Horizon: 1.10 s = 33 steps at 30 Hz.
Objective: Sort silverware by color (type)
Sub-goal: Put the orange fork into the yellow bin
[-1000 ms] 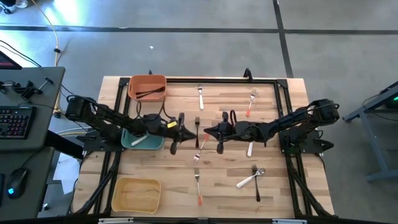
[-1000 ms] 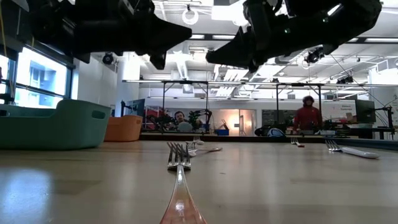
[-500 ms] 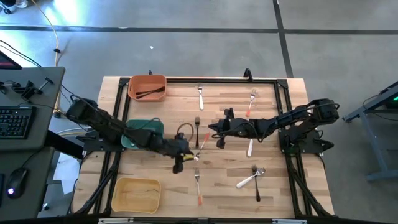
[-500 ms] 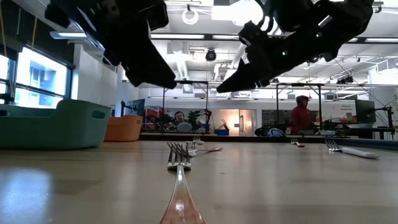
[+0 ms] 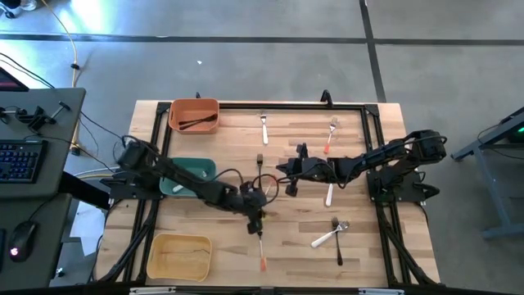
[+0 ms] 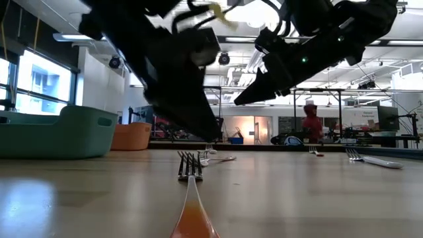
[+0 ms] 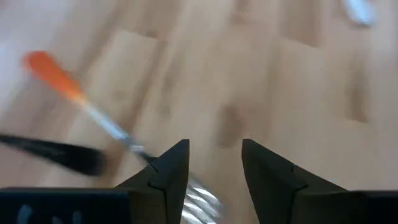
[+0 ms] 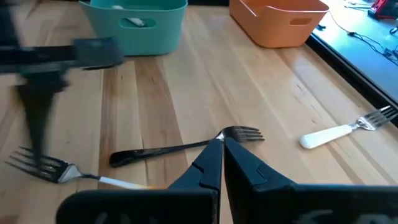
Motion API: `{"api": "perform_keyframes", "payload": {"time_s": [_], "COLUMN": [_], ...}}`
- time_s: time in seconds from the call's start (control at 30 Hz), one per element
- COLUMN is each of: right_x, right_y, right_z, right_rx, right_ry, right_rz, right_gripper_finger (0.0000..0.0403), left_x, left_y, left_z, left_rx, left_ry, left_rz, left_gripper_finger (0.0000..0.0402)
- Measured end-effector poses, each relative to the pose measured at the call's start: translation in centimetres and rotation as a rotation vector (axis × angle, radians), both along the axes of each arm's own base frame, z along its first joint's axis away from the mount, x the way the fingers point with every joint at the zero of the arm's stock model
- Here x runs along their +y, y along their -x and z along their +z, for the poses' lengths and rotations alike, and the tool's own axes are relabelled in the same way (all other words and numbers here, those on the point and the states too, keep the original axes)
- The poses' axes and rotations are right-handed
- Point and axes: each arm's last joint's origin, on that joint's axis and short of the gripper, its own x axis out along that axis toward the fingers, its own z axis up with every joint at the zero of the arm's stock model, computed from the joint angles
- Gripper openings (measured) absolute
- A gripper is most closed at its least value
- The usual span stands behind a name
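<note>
My left gripper [image 5: 256, 220] [image 7: 214, 165] stands open, low over the middle of the table. The silver head [image 7: 200, 202] of an orange-handled fork [image 7: 93, 106] lies just under one finger; whether it is touched I cannot tell. A black fork [image 8: 180, 149] lies flat beside that fork. My right gripper [image 5: 282, 174] [image 8: 221, 146] hovers shut above the black fork's head and holds nothing. Other silverware lies flat: another orange-handled fork [image 5: 260, 246] [image 6: 192, 198] toward the near edge, white-handled pieces [image 5: 329, 195] [image 5: 264, 127], and an orange-handled one [image 5: 330, 135] at the far side.
An orange bin [image 5: 194, 105] with black utensils stands at the far left. A teal bin [image 5: 205, 168] with a white piece sits under my left arm, and a yellow bin [image 5: 178, 256] is near left. A white spoon [image 5: 326, 238] and a black fork [image 5: 339, 246] lie near right. People stand in the room behind.
My left gripper has swung from beside the teal bin toward the table's near edge and right, has come down close to the tabletop and has opened. My right gripper has stayed shut above the table's middle.
</note>
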Motion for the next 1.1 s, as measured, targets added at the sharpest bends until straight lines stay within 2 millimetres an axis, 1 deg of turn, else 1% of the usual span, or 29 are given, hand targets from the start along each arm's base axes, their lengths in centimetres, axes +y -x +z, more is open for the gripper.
{"api": "perform_keyframes", "payload": {"time_s": [0.07, 0.13, 0.3, 0.43, 0.63, 0.77, 0.93, 1.03, 1.1], "right_x": [0.1, 0.1, 0.1, 0.1, 0.1, 0.1, 0.1, 0.1, 0.1], "right_y": [0.0, 0.0, 0.1, 0.1, 0.1, 0.1, 0.1, 0.1, 0.2], "right_z": [0.0, -0.1, -0.2, -0.2, -0.2, -0.2, -0.2, -0.2, -0.3], "right_rx": [0.005, 0.007, 0.022, 0.026, 0.027, 0.026, 0.026, 0.03, 0.034], "right_ry": [0.002, 0.002, 0.004, 0.005, 0.004, 0.003, 0.003, 0.003, 0.004], "right_rz": [0.003, 0.003, 0.003, 0.0, -0.001, -0.001, -0.001, 0.0, 0.0], "right_gripper_finger": [0.0, 0.0, 0.0, 0.0, 0.0, 0.0, 0.0, 0.0, 0.0], "left_x": [0.7, 1.6, 2.9, 3.2, 3.2, 3.2, 3.0, 2.7, 2.6], "left_y": [-0.5, -0.6, -1.2, -1.3, -1.1, -1.0, -0.8, -0.8, -0.7], "left_z": [-0.4, -0.9, -1.8, -2.4, -2.5, -2.9, -3.6, -3.6, -3.1], "left_rx": [0.007, 0.04, 0.061, 0.08, 0.105, 0.139, 0.17, 0.17, 0.157], "left_ry": [-0.014, -0.002, 0.059, 0.066, 0.044, 0.003, -0.041, -0.064, -0.079], "left_rz": [0.055, 0.086, 0.112, 0.106, 0.085, 0.048, 0.014, -0.024, -0.048], "left_gripper_finger": [0.014, 0.014, 0.014, 0.014, 0.0134, 0.011, 0.0058, 0.0017, 0.0008]}}
